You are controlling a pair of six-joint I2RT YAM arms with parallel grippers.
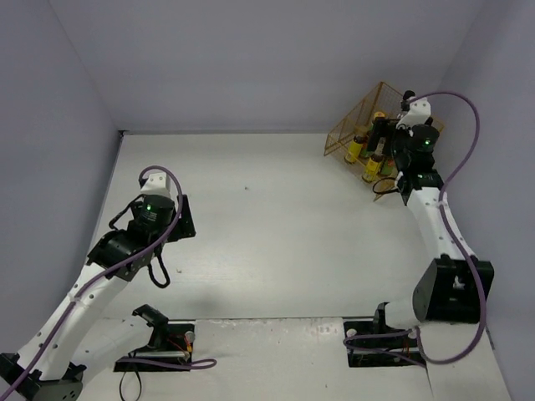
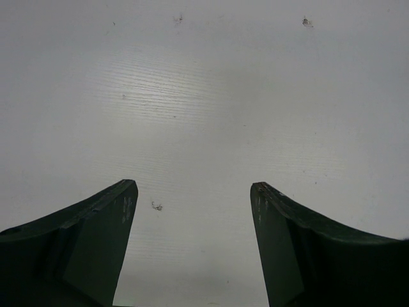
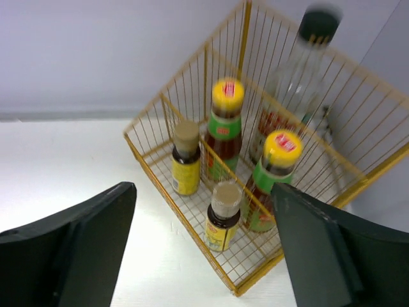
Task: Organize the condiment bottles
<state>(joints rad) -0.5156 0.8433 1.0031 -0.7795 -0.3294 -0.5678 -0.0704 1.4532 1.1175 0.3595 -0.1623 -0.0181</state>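
- All in a wire basket (image 3: 181, 214) at the desk's (image 1: 276, 225) far right corner: tall clear bottle (image 3: 299, 77) at the back, two red bottles (image 3: 223, 137) (image 3: 268, 185), two brown bottles (image 3: 186, 166) (image 3: 222, 224).
- Right fingers (image 3: 70, 256) hover wide apart just before the basket, holding nothing.
- Left fingers (image 2: 77, 249) are spread wide over the desk, holding nothing.
- From above, the right arm (image 1: 435, 217) hides part of the basket.
- The tall clear bottle's cap is blurred.

One tall clear black-capped bottle (image 3: 300, 77), two dark red yellow-capped bottles (image 3: 223, 131) (image 3: 271, 179) and two short brown yellow-labelled bottles (image 3: 186, 160) (image 3: 223, 217) are counted, five in all. One wire basket (image 3: 167, 105) is counted.
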